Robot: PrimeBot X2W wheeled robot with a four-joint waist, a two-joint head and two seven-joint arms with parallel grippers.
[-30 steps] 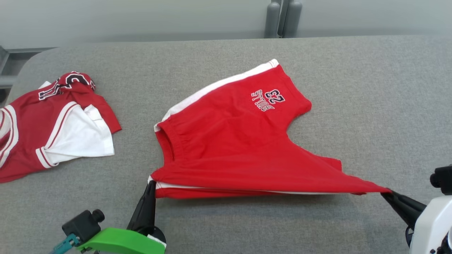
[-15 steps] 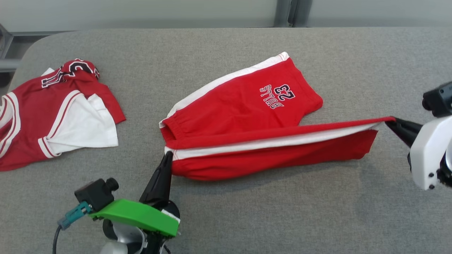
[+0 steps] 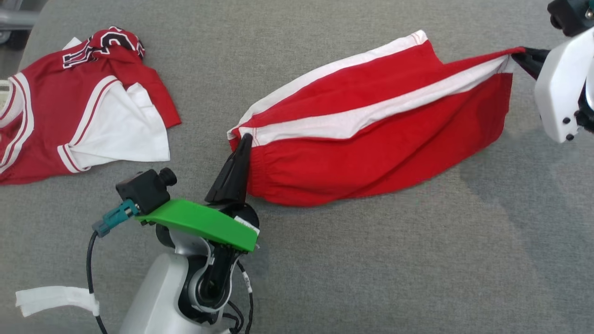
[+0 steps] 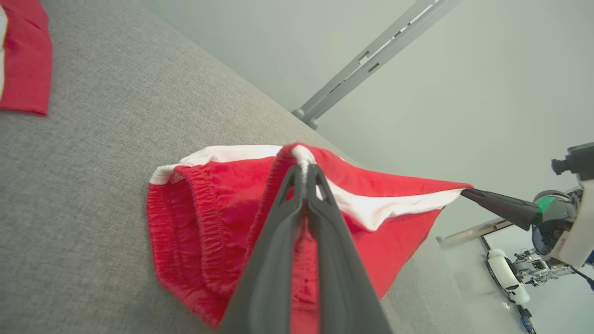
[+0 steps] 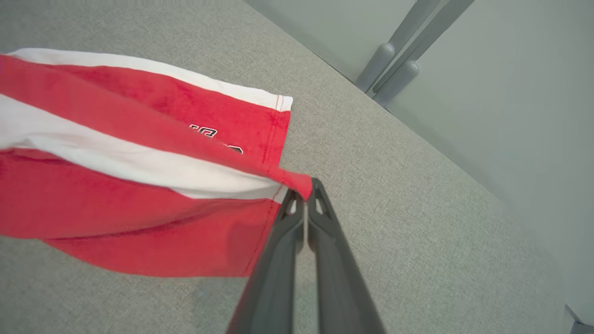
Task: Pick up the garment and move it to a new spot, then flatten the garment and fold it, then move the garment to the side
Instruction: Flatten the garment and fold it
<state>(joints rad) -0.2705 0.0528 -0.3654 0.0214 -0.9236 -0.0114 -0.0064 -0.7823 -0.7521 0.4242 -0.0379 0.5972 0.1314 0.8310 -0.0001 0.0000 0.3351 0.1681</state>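
Note:
The garment is a pair of red shorts [image 3: 371,139] with white side stripes, folded lengthwise over itself on the grey table. My left gripper [image 3: 245,138] is shut on the waistband corner [image 4: 301,157] at the garment's left end. At the far upper right, my right gripper [image 3: 519,54] is shut on the leg hem corner [image 5: 297,185], holding the upper layer taut and lifted over the lower one. In the right wrist view the lower leg with its printed number [image 5: 218,139] lies flat beneath the raised layer.
A second red and white garment, a jersey [image 3: 69,106], lies crumpled at the table's left. The grey table [image 3: 371,260] stretches wide in front and to the right. Grey posts [image 5: 390,69] stand behind the table's far edge.
Both grippers carried the near edge of the shorts up and away over the far half, covering the printed number. The head camera has tilted down, shifting the whole picture.

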